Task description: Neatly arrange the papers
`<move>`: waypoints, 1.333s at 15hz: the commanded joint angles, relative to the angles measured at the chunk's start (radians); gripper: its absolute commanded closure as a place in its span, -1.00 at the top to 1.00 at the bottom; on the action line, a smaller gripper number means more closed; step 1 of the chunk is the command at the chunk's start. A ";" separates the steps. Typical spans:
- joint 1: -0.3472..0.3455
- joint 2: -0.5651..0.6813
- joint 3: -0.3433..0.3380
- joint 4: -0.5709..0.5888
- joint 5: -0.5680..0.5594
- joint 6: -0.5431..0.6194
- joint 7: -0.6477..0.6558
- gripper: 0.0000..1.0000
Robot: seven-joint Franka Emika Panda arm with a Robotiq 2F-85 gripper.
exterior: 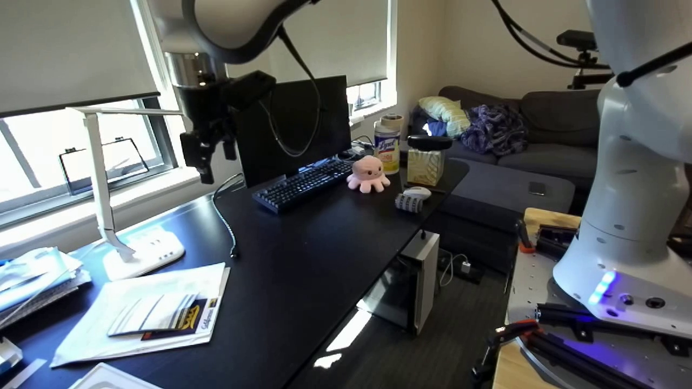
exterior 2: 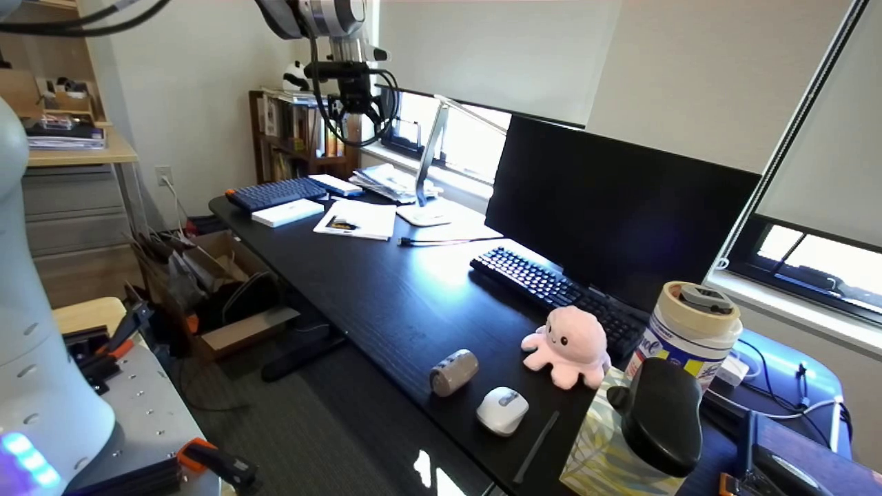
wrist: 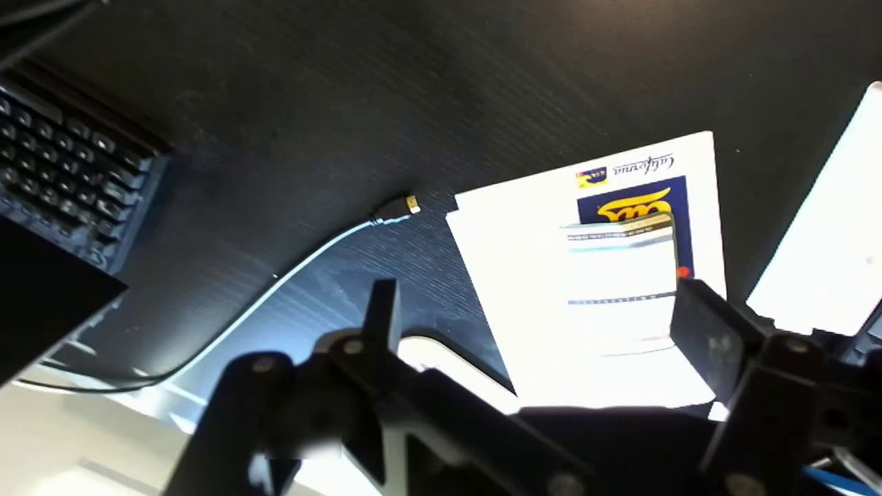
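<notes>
Inspected black bench (exterior: pixel 292 270) and, on it, white desk lamp (exterior: pixel 102 189). Observed end effector (wrist: pixel 541 303) high over the bench, spread wide, clamped on nothing. Found loose paper pile (exterior: pixel 40 278) near the lamp, ragged and overlapping; rated not yet arranged. Found paper stack (exterior: pixel 127 294) lying flat between lamp base and front edge, with corners slightly offset in the wrist view; rated partly done, with squaring-up left. Read lettered "California" side as facing the front edge, somewhat skewed; judged long axis, without certainty, to run back from there toward the pile, at a slant. Noted striped leaflet (wrist: pixel 617 272) on top, lapping over a blue-and-gold emblem (wrist: pixel 634 203); judged in need of aligning.
</notes>
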 commanded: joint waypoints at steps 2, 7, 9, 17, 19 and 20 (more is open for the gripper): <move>0.062 0.227 -0.021 0.298 0.036 -0.034 -0.185 1.00; 0.063 0.245 -0.015 0.304 0.024 -0.010 -0.165 1.00; 0.063 0.250 -0.016 0.316 0.024 -0.014 -0.169 1.00; 0.077 0.535 -0.026 0.575 0.084 0.114 -0.361 1.00; 0.068 0.629 0.011 0.680 0.073 0.117 -0.402 1.00; 0.076 0.665 0.015 0.727 0.073 0.097 -0.417 1.00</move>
